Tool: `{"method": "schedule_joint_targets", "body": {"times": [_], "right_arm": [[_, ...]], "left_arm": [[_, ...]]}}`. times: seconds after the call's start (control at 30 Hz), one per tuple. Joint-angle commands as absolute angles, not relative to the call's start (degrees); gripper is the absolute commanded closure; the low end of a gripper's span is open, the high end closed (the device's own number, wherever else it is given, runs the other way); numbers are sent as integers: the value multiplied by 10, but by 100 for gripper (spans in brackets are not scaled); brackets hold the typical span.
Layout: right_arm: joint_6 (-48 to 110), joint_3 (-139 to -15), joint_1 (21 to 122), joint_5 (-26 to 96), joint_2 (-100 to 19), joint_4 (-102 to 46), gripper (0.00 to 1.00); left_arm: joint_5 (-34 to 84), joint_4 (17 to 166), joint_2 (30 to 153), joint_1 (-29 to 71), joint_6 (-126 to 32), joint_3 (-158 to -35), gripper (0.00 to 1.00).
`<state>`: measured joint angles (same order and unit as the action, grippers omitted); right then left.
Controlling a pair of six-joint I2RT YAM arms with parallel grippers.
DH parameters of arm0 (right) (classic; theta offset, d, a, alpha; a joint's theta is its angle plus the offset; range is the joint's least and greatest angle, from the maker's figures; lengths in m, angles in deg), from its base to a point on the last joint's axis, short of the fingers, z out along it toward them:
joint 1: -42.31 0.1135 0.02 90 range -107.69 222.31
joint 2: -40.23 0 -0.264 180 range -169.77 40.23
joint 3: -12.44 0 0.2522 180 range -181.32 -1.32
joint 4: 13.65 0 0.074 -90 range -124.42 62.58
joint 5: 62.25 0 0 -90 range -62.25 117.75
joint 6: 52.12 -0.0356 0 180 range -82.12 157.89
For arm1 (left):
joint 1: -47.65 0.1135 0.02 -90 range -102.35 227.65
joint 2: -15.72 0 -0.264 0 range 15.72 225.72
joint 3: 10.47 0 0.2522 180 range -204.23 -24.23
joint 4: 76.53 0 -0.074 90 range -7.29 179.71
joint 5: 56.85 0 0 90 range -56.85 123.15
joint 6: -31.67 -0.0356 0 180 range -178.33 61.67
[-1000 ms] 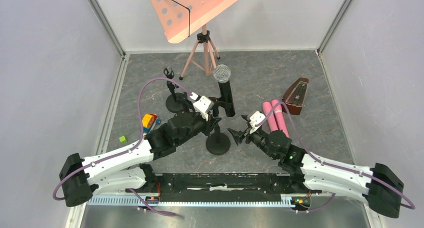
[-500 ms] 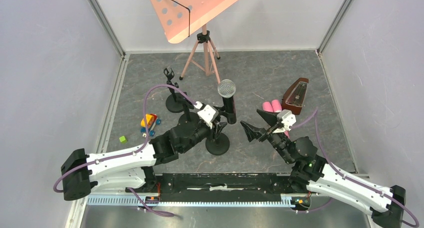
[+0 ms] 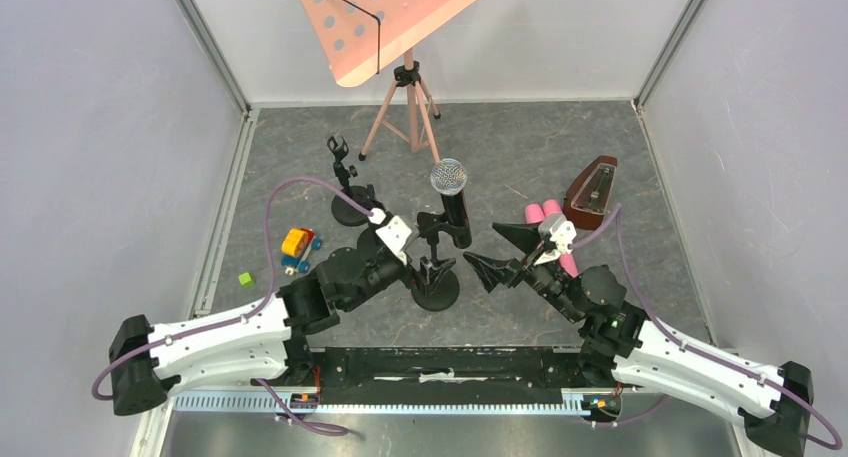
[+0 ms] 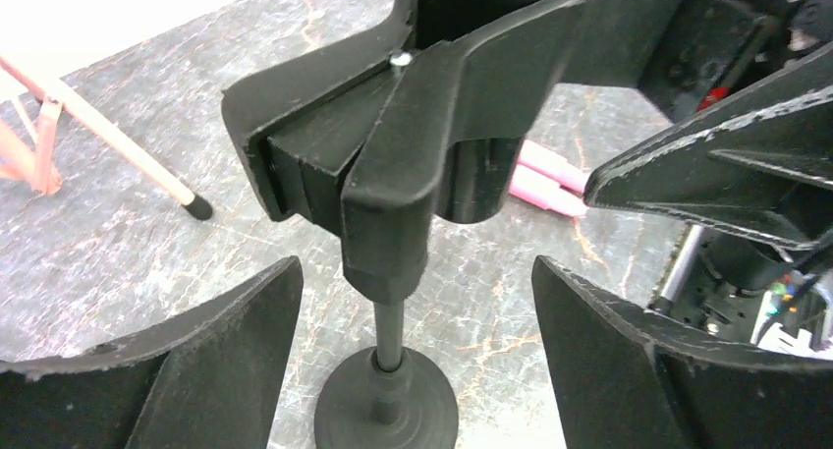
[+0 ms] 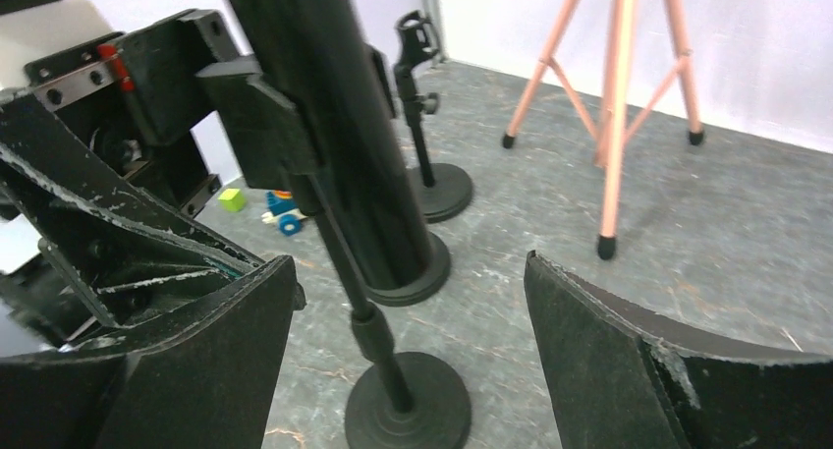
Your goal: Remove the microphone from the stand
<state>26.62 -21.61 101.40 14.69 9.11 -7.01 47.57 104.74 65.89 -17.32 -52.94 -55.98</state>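
The microphone (image 3: 450, 192), black with a silver mesh head, sits upright in the clip of the black stand (image 3: 436, 288). My left gripper (image 3: 434, 268) is open, its fingers (image 4: 196, 370) on either side of the stand's thin pole (image 4: 390, 336), below the clip (image 4: 393, 144) and touching nothing. My right gripper (image 3: 481, 244) is open just right of the stand. In the right wrist view the microphone's body (image 5: 334, 125) and the pole (image 5: 378, 351) lie ahead of that gripper (image 5: 410, 264), between its fingers and apart from them.
A second, smaller stand (image 3: 348, 192) with an empty clip is behind the left arm. A pink music stand (image 3: 410, 77) is at the back. A brown metronome (image 3: 593, 192) and pink cylinders (image 3: 545, 215) lie right. A toy car (image 3: 297, 244) and green cube (image 3: 244, 278) lie left.
My left gripper has opened from shut and stayed at about the same height. The microphone's head shifted nearer. My right arm swung up and in towards the stand, its jaws widening a little.
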Motion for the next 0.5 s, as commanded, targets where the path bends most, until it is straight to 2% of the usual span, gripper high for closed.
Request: {"method": "schedule_joint_targets", "body": {"times": [0.0,0.07,0.3,0.47], "right_arm": [[261,-250,1013,234,72,-8,8],[261,-270,1013,243,53,-14,7],[283,-333,1014,245,2,-34,5],[294,-350,1014,202,-17,-34,5]], "left_arm": [[402,1020,616,-163,-564,-567,6],[373,1015,599,-151,-568,-565,1],[265,1020,579,-68,-561,-567,0],[156,1070,604,4,-528,-568,0]]}}
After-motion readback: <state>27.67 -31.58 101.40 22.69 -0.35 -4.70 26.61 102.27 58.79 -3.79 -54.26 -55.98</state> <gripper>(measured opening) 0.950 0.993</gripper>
